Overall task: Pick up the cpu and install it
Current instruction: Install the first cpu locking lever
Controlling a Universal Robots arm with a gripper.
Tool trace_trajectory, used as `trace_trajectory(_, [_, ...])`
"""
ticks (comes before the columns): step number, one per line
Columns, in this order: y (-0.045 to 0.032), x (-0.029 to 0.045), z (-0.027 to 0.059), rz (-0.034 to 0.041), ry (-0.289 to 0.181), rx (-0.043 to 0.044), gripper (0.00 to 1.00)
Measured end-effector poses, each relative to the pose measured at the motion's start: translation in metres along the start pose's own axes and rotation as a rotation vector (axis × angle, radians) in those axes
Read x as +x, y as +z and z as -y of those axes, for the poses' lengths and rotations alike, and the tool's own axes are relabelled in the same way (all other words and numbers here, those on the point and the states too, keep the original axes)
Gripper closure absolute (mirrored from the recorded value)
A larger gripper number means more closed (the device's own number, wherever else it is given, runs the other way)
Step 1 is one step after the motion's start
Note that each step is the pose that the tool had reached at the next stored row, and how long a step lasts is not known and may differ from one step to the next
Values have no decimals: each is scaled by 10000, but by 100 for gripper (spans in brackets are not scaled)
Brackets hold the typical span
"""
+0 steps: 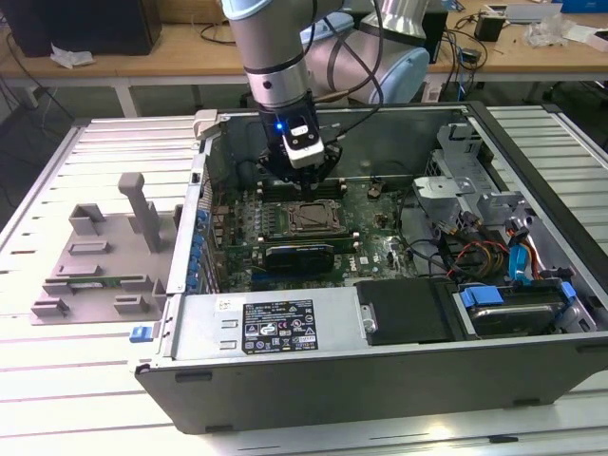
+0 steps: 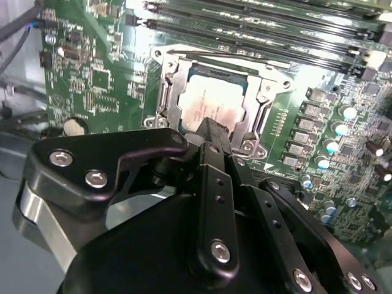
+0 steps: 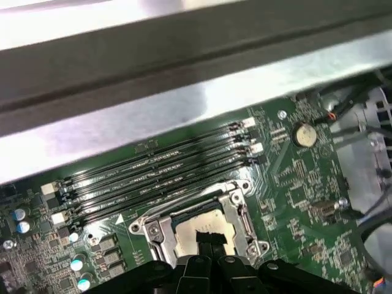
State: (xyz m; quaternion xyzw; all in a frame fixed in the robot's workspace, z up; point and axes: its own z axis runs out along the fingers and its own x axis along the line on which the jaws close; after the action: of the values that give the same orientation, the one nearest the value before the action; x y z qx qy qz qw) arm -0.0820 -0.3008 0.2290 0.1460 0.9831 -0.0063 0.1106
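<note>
On the slatted metal table (image 1: 57,380) I have the open computer case (image 1: 285,389) lying on its side, the biggest thing in the exterior view, with the green motherboard (image 1: 380,249) flat on its floor. Beside the case, toward the exterior view's left, sits a grey fixture tray (image 1: 95,256) with upright pegs. From above, the arm (image 1: 271,57) reaches down into the case, and its gripper (image 1: 302,179) hangs just over the socket (image 1: 312,220) in the middle of the board.

In the second wrist view the gripper (image 2: 211,131) has its black fingers (image 2: 208,184) drawn close together into a narrow tip. That tip sits directly over the near edge of the cpu (image 2: 205,104); whether it actually touches the chip I cannot tell. Nothing appears pinched between the fingers.

As for the cpu, it lies flat and square inside the socket's metal frame (image 2: 168,92), its pale silver top catching glare. In the first wrist view I see the same chip (image 3: 205,228) seated in the frame, just beside the rows of black memory slots (image 3: 159,177).
</note>
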Motion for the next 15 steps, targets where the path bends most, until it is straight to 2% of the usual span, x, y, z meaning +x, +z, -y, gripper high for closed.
trace_trajectory(2, [4, -1, 0, -27, -365, -69, 89])
trace_trajectory(3, [4, 1, 1, -27, -367, -72, 89])
trace_trajectory(4, [4, 1, 1, -88, -370, -54, 89])
trace_trajectory(7, [8, -6, -2, -561, -387, 75, 89])
trace_trajectory(8, [9, -7, -2, -639, -392, 96, 89])
trace_trajectory(10, [9, -8, -2, -713, -396, 117, 89])
trace_trajectory(11, [9, -9, -3, -714, -476, 102, 89])
trace_trajectory(15, [13, -10, -3, -722, -1341, -61, 89])
